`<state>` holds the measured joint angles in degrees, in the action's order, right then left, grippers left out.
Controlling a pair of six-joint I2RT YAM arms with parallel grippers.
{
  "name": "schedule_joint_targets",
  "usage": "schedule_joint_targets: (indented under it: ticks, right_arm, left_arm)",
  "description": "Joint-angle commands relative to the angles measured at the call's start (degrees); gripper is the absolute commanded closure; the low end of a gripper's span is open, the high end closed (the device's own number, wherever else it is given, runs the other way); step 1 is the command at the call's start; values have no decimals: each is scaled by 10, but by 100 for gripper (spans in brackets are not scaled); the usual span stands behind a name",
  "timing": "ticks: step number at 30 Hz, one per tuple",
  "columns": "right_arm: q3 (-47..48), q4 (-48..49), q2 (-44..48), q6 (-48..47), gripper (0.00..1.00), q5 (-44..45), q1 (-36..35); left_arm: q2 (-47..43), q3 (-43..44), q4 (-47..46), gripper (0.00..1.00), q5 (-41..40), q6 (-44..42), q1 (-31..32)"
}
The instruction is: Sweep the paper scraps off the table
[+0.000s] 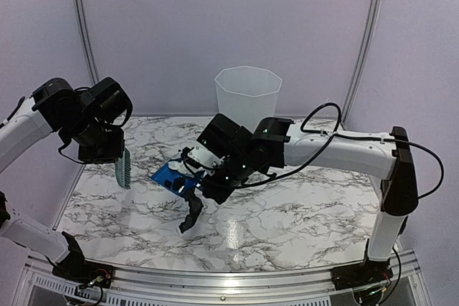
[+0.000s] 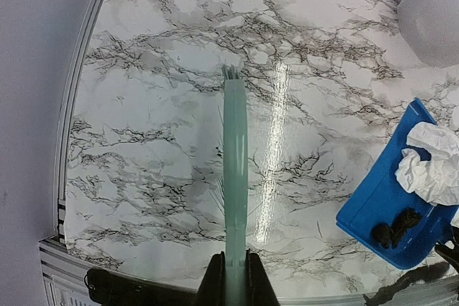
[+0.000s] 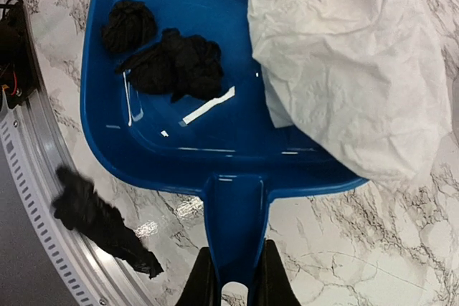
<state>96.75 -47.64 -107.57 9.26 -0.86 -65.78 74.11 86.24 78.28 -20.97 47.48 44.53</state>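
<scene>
The left end effector [image 2: 234,283] is seen at btm ctr of its wrist view, clamped on the handle of a pale green hand brush [image 2: 235,170]. The brush is held edge-on over the desk [image 2: 158,105], its far end pointing up the frame. In the top view the brush is found at mid-left, well apart from the other things.

The right end effector [image 3: 234,277] is closed around the handle of a blue plastic dustpan [image 3: 215,134] — fingers pressed to both sides of the handle at btm ctr of the right wrist view. Two black paper scraps [image 3: 176,66] are seen inside the pan at upper left, just beside each other. A crumpled white paper [image 3: 344,69] fills the pan's upper right and overlaps its rim.

A third black scrap [image 3: 100,223] is seen outside the pan at lower left, blurred, by the desk's metal front edge; it is in the air, not resting on the desk. In the top view it is placed just below the dustpan, near ctr. A translucent white bin [image 1: 247,94] stands at upper ctr of that view, at the desk's far edge.
</scene>
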Motion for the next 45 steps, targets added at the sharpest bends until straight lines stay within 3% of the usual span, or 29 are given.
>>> schedule_joint_targets:
  ticks: [1, 19, 30, 40, 45]
  right_arm:
    - [54, -47, -20, 13, 100, -24, 15]
    - [211, -114, -47, 24, 100, -46, 68]
    - [357, -121, -74, 48, 100, -113, 182]
    - [339, 2, -64, 177, 100, -288, 312]
    - [278, 110, -35, 280, 100, -367, 348]
  left_arm:
    - [23, 14, -4, 100, -14, -39, -13]
    - [-19, -50, -73, 100, 48, -62, -31]
    - [-25, -59, -93, 100, 74, -55, -31]
    - [-8, -54, -141, 100, 147, -66, -28]
    - [7, -53, -192, 100, 200, -72, 3]
